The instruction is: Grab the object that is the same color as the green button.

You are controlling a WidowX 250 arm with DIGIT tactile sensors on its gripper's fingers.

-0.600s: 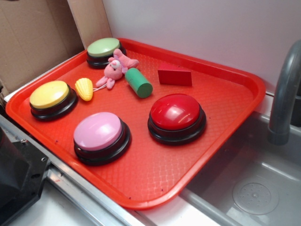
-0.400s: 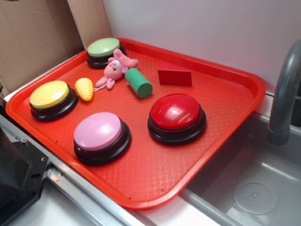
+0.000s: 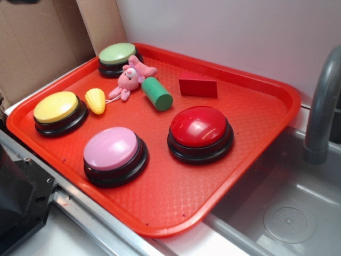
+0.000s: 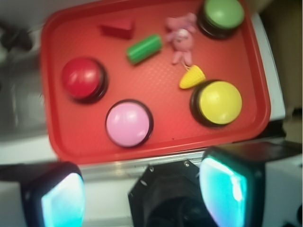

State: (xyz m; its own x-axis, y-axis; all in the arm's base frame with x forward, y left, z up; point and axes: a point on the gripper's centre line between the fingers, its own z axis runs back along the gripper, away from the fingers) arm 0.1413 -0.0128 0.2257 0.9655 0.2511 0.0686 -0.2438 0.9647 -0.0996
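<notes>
Wrist view is blurred and cuts both fingertips at the bottom edge, yet the gripper (image 4: 142, 198) hangs high with jaws wide, the cylinder (image 4: 144, 48) far ahead beside the bunny (image 4: 181, 37) near the green button (image 4: 222, 15).

A dark shape (image 3: 18, 1) has come into the exterior view's top left corner, above the cardboard. On the red tray (image 3: 213, 184), nothing has shifted.

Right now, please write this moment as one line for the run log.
hand: open, high above tray | green cylinder: lying on tray, untouched, beside pink plush | green button: tray corner
</notes>
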